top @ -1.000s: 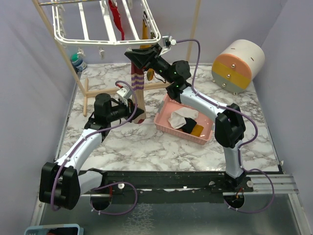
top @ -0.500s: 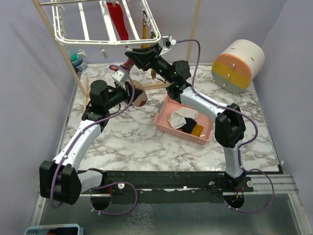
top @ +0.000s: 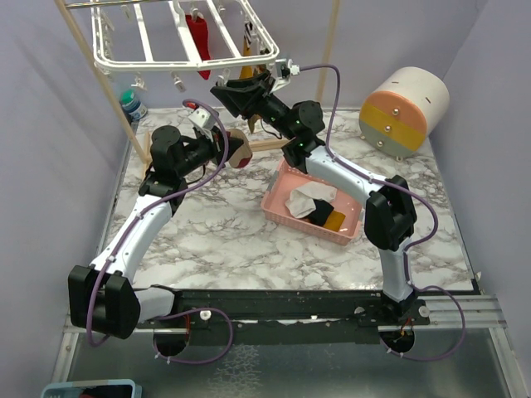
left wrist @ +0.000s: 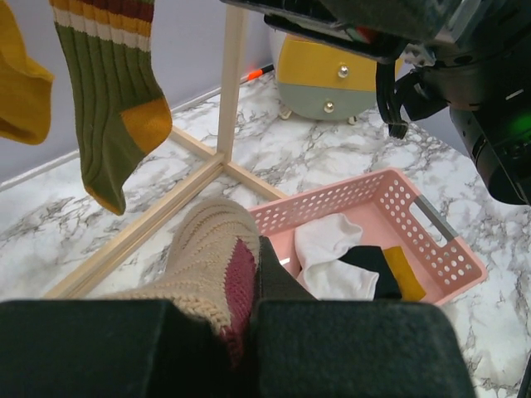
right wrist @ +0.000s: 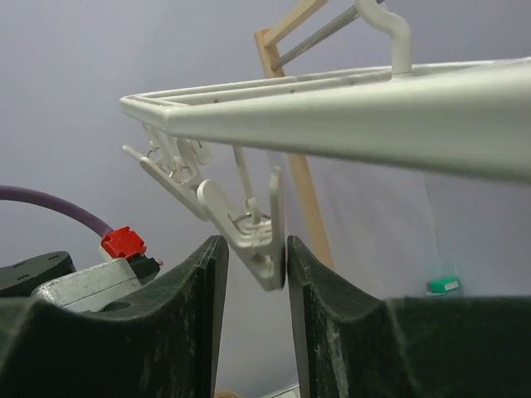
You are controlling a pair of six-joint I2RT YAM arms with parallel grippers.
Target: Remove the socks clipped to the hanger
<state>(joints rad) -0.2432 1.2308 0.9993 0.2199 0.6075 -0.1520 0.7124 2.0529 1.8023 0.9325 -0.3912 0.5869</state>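
Observation:
The white hanger hangs at the back left, with a red sock and a mustard one clipped to it. My left gripper is shut on a beige and maroon sock, held free in the air below the hanger; the left wrist view shows that sock pinched in the left gripper. An olive striped sock and a mustard sock hang behind. My right gripper is raised to the hanger's edge, open, with a bare white clip between its fingers.
A pink basket right of centre holds white, black and mustard socks. A wooden pole frame stands at the back left with a teal-capped bottle behind it. A cylindrical drawer unit sits back right.
The beige sock was stretched from the clip down to my left gripper. It has come free, and the left gripper has risen up and back with it. The hanger has swung up slightly.

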